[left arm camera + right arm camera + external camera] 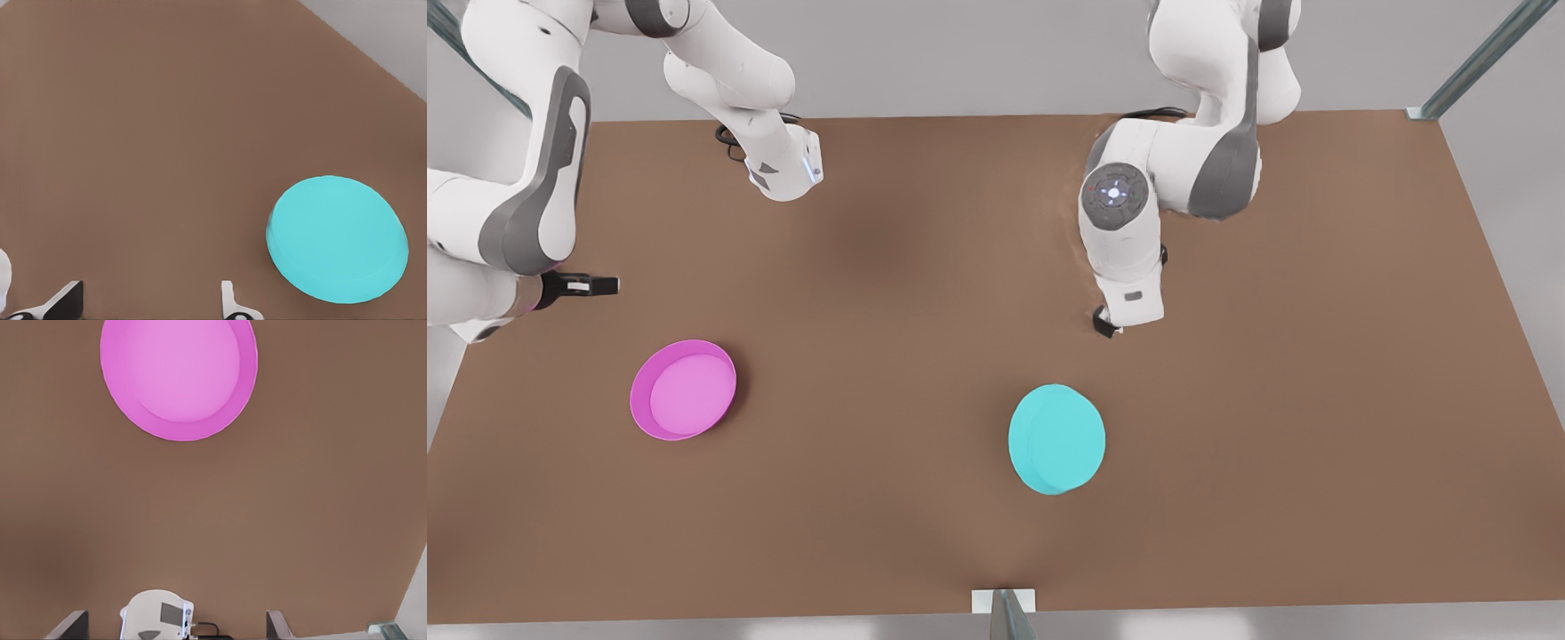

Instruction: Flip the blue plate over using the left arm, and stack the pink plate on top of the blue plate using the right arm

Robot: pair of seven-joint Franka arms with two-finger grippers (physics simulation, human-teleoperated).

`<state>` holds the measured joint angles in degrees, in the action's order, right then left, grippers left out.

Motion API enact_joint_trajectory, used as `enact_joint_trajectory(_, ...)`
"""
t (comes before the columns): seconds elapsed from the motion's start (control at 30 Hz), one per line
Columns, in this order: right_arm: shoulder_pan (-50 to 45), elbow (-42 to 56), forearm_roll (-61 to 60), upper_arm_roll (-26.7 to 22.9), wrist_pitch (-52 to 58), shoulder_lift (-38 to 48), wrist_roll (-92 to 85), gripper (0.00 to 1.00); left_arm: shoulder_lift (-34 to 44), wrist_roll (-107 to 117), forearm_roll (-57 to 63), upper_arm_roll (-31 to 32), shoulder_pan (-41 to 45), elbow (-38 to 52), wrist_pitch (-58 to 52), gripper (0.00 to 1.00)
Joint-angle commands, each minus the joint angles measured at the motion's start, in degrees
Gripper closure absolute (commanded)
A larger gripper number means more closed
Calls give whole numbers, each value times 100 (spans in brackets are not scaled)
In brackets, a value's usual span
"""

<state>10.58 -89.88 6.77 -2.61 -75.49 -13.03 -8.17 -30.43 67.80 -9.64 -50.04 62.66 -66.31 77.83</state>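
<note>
Plates lie well apart on my brown table (1227, 498): the blue plate (1056, 439) rests rim-down, the pink plate (683, 389) rim-up. My left gripper (150, 303) hovers just short of the blue plate, fingers apart; my right gripper (177, 623) hangs back from the pink one, fingers spread

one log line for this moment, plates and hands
blue plate: upside down | pink plate: upright, apart | left hand: open, empty | right hand: open, empty
</note>
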Motion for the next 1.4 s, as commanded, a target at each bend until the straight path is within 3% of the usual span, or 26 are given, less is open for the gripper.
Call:
enact_joint_trajectory(0.0, 313, 94, -53, -3, -879, -340, -158, 0, 73, -7333, -521, -349, -438, -14, -1270, 0)
enact_joint_trajectory(0.07, 805, 647, -80, -12, -809, -938, -1019, 0, 29, -7685, -574, -340, -790, -40, -1112, 0)
enact_joint_trajectory(0.23, 2096, 656, -694, 6, -1634, -1965, -1940, 0, -77, -7782, -1304, -349, -1678, -66, -893, 0)
enact_joint_trajectory(0.27, 2062, 604, -783, 6, -1951, -2098, -2118, 0, 247, -7764, -1295, -358, -1643, -715, -349, 0)
enact_joint_trajectory(0.3, 2018, 613, -800, 41, -2373, -2291, -2127, 0, 942, -7677, -1033, -358, -1231, -1973, 1031, 0)
enact_joint_trajectory(0.33, 1992, 595, -1133, 67, -2567, -2423, -2136, 0, 995, -7054, -557, -358, -931, -2026, 1305, 0)
enact_joint_trajectory(0.43, 1869, 182, -1424, 67, -3586, -2467, -2259, 0, 1918, -6859, -206, -393, -474, -3274, 2571, 0)
enact_joint_trajectory(0.5, 1886, -152, -1468, 67, -4403, -2450, -2259, 0, 1892, -6798, -187, -402, -474, -3099, 2264, 0)
enact_joint_trajectory(0.6, 1869, -547, -1873, 67, -4641, -2450, -2259, 0, 1839, -6885, -187, -463, -526, -2896, 1780, 0)
enact_joint_trajectory(1.3, 1455, -1145, -2523, 85, -4536, -2520, -2197, 0, 1751, -6965, -187, -533, -526, -2694, 1419, 0)
enact_joint_trajectory(1.37, 1473, -1128, -2523, 85, -4492, -2520, -2197, 13, 1743, -6982, -187, -560, -526, -2694, 1419, 0)
